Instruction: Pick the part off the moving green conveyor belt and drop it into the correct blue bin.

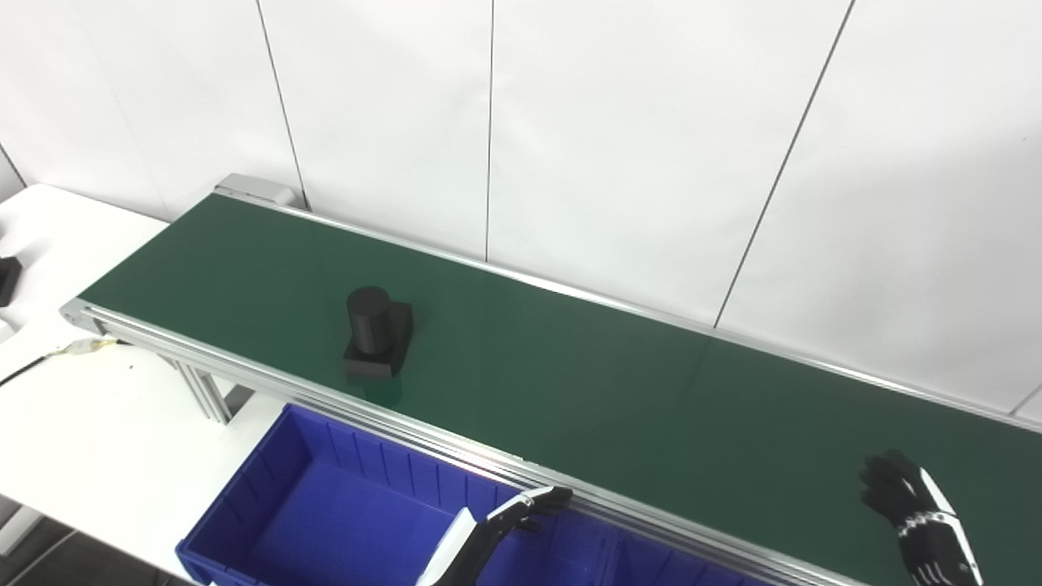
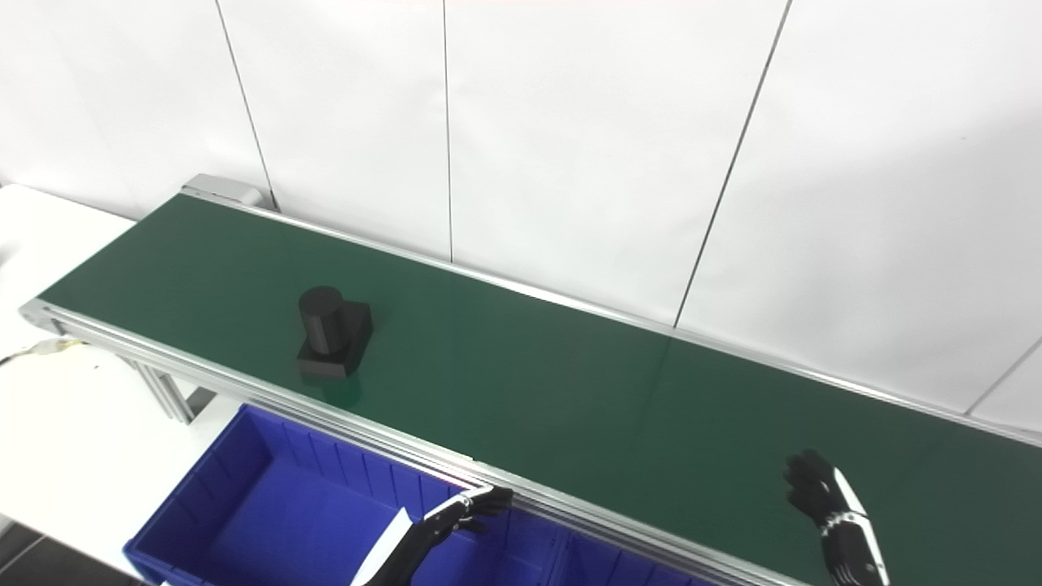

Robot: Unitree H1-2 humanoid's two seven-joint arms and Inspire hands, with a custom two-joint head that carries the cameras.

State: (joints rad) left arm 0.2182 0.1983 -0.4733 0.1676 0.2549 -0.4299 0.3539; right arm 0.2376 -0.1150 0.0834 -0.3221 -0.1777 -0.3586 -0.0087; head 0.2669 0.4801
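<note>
part (image 1: 377,332) on belt, apparently far from right robot hand (image 1: 899,487).

Black part (image 1: 377,332) upright on green belt (image 1: 570,382); both hands apart from it; blue bin (image 1: 269,480) below

left hand (image 1: 533,503): black fingers, white panel along the back, small silver band at the wrist, slim black forearm with a white cover plate. right hand (image 1: 904,488): black fingers, white back panel edged in black, beaded silver band across the wrist, black-and-white forearm shell.
</note>
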